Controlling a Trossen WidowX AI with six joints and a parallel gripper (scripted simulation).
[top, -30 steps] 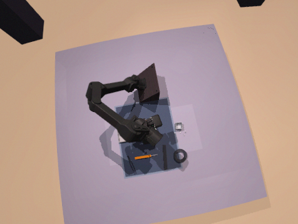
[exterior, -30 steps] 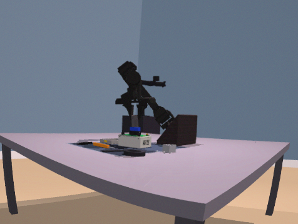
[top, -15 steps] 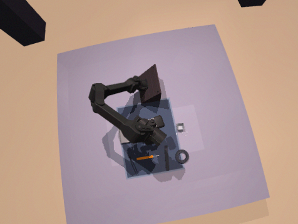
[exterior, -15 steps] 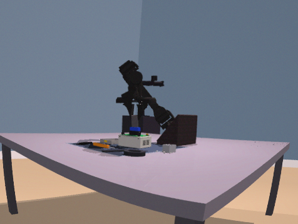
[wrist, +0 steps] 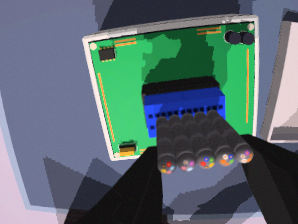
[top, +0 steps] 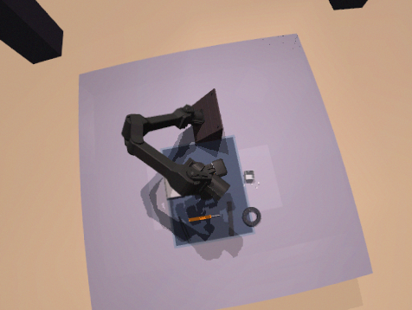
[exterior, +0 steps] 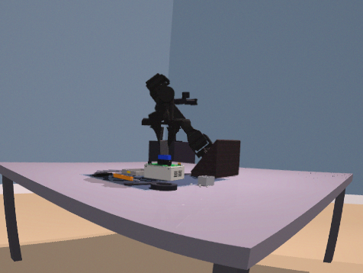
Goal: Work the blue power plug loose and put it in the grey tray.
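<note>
The blue power plug [exterior: 164, 157] [wrist: 182, 101] sits at the black socket [exterior: 164, 162] [wrist: 180, 85] on the green circuit board [wrist: 121, 95]. It looks nearly level in the exterior view; how deeply it sits cannot be told. A thick bundle of dark ribbed cables [wrist: 192, 132] rises from the plug. My gripper [exterior: 165, 149] [wrist: 198, 149] is above the board, its fingers shut on the plug's cable bundle from both sides. The grey tray [top: 170, 189] [wrist: 289, 85] lies beside the board, partly under the arm in the top view and cut off at the wrist view's right edge.
The board tops a white housing [exterior: 164, 172]. On the blue mat [top: 238, 173] lies an orange screwdriver [top: 200, 218] [exterior: 123, 177]. A black ring [top: 251, 216] [exterior: 163, 186] and a small grey block [top: 248, 176] [exterior: 206, 181] lie near its edge. A dark slanted block [top: 209, 117] [exterior: 228, 158] carries the arm's base.
</note>
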